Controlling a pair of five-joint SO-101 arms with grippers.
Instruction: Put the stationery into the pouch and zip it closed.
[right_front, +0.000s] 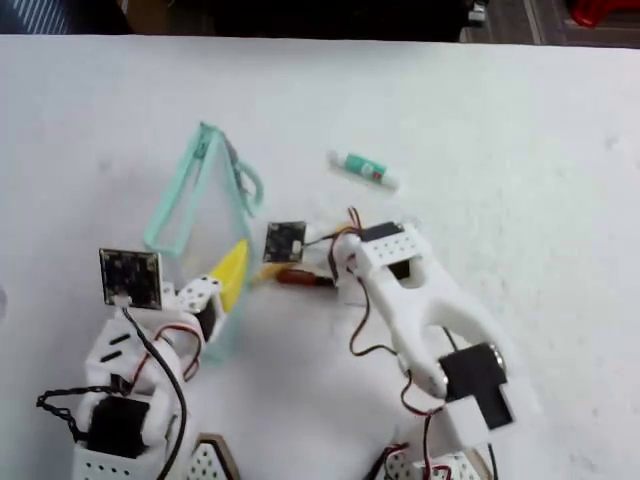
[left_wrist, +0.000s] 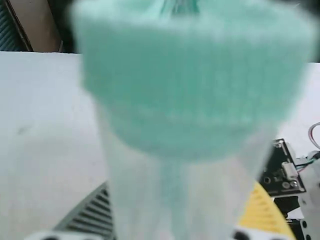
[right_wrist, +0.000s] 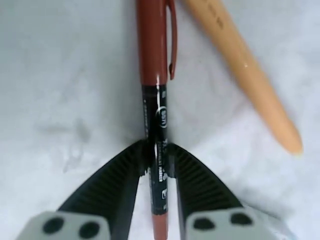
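In the high view the right gripper (right_front: 322, 272) sits mid-frame, its jaws clamped on the red pen (right_wrist: 152, 60) from either side. The pen is a slim, glossy barrel with a clip, its long axis running left toward the pouch (right_front: 180, 180) and ending just beside the pouch's lower end. There the left gripper (right_front: 222, 290) holds the pouch, jaws closed on soft, see-through mint fabric. A matte orange pencil (right_wrist: 240, 60) lies near the pen on the white desk (right_front: 500, 120) – we judge the right arm nearer
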